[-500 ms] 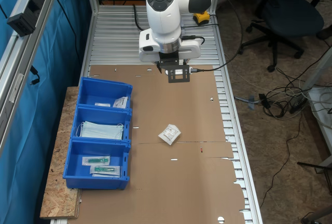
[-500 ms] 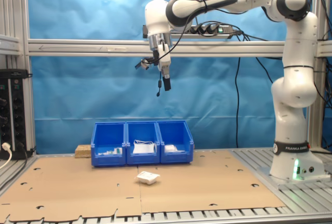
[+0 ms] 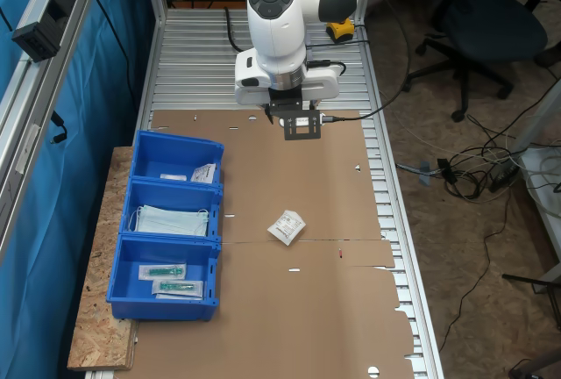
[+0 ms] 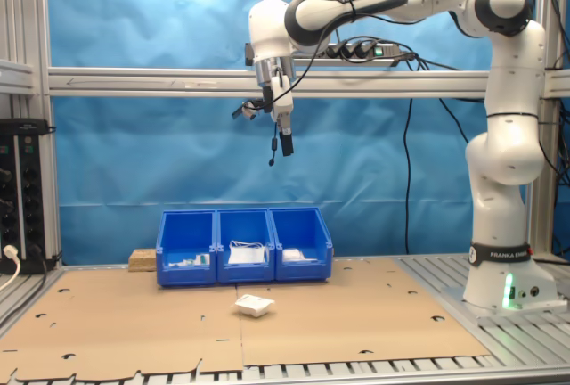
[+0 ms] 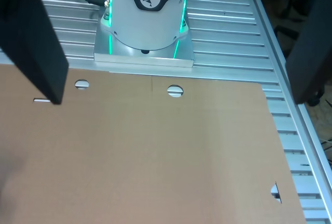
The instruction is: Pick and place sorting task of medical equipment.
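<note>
The medical equipment, a small white sealed packet (image 3: 287, 226), lies on the brown cardboard sheet (image 3: 307, 309) in front of the blue bins; it also shows in the second exterior view (image 4: 254, 305). My gripper (image 3: 300, 127) hangs high above the table (image 4: 286, 144), well away from the packet and nearer the arm's base. In the wrist view the gripper (image 5: 179, 99) is open, its two dark fingers (image 5: 39, 47) stand wide apart and nothing is between them.
Three blue bins (image 3: 131, 247) stand in a row (image 4: 245, 242) along the cardboard's edge by the blue curtain. One holds a white packet (image 3: 203, 173), the middle one light-blue masks (image 3: 171, 220), the last clear packets with green items (image 3: 166, 278). The arm's base (image 4: 503, 287) stands on the ribbed metal table.
</note>
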`<state>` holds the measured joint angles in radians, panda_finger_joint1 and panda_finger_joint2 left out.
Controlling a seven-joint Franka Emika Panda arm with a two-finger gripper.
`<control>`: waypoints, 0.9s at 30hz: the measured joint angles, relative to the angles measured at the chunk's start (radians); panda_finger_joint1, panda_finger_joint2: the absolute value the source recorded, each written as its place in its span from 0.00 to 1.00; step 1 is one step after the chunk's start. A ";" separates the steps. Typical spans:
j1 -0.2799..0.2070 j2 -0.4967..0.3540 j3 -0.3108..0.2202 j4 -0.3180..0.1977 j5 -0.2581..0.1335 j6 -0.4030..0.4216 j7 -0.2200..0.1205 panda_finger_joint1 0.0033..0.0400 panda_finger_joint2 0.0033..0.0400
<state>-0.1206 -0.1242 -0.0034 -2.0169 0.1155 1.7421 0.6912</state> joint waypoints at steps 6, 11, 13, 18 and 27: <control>0.000 0.000 0.000 0.000 0.000 0.000 0.000 1.00 1.00; 0.000 0.000 0.000 0.000 0.000 0.000 0.000 1.00 1.00; 0.000 0.000 0.000 0.000 0.000 0.000 0.000 1.00 1.00; 0.000 0.000 0.000 0.000 0.000 0.000 0.000 1.00 1.00; 0.000 0.002 0.000 -0.003 0.000 0.038 0.000 1.00 1.00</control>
<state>-0.1206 -0.1218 -0.0033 -2.0204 0.1155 1.7806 0.6912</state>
